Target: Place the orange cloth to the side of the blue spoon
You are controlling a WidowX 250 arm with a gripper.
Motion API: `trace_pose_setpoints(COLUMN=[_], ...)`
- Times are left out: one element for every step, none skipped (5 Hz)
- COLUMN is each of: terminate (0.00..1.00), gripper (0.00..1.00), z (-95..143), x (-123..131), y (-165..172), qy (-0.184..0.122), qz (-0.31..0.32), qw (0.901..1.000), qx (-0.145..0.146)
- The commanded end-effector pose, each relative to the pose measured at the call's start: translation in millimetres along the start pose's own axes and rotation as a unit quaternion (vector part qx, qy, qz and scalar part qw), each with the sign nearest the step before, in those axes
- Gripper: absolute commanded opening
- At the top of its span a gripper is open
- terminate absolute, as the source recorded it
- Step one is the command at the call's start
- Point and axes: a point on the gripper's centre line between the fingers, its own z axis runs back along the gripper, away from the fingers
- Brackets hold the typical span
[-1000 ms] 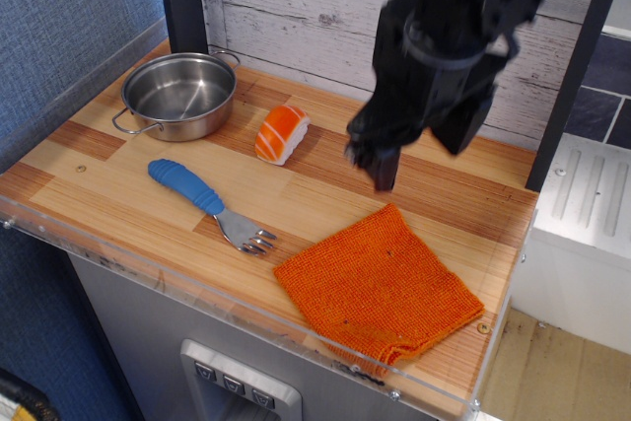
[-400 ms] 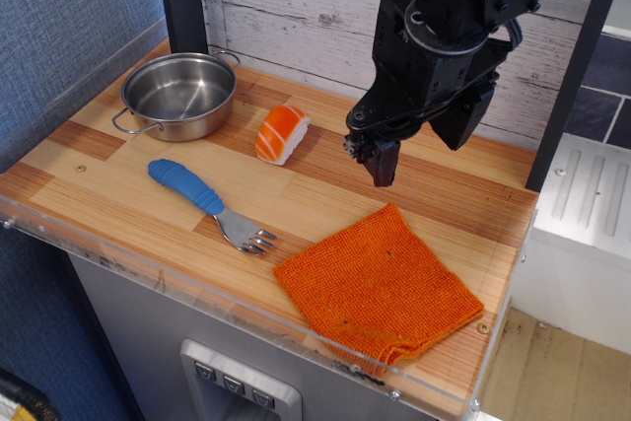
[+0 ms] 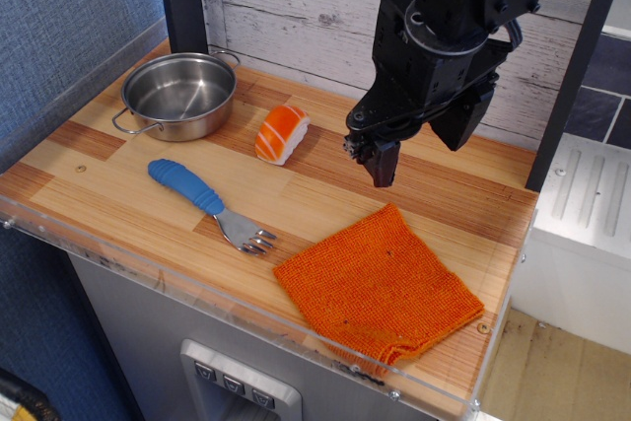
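The orange cloth (image 3: 378,286) lies flat on the wooden table at the front right, its front corner near the table's edge. The blue fork (image 3: 209,203) lies to its left, blue ribbed handle pointing back left, silver tined head toward the cloth, a small gap between them. My black gripper (image 3: 381,169) hangs above the table just behind the cloth's back corner, not touching it. Its fingers are wide open and hold nothing.
A steel pot (image 3: 181,95) stands at the back left. An orange-and-white sushi piece (image 3: 282,133) lies between the pot and the gripper. A clear plastic lip (image 3: 237,315) runs along the table's front edge. A wooden plank wall stands behind.
From one second ago the gripper shifted slightly and steadied above the cloth's back corner. Over the last half second nothing has visibly moved. The cloth and fork have stayed in place.
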Motion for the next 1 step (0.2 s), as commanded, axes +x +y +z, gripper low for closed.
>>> trace_pose_setpoints(terminate=[1.0], gripper=[1.0], z=[18.8], x=[4.7], y=[-5.2], qy=[-0.007], qz=[0.003], qw=[0.9996], qx=[-0.026])
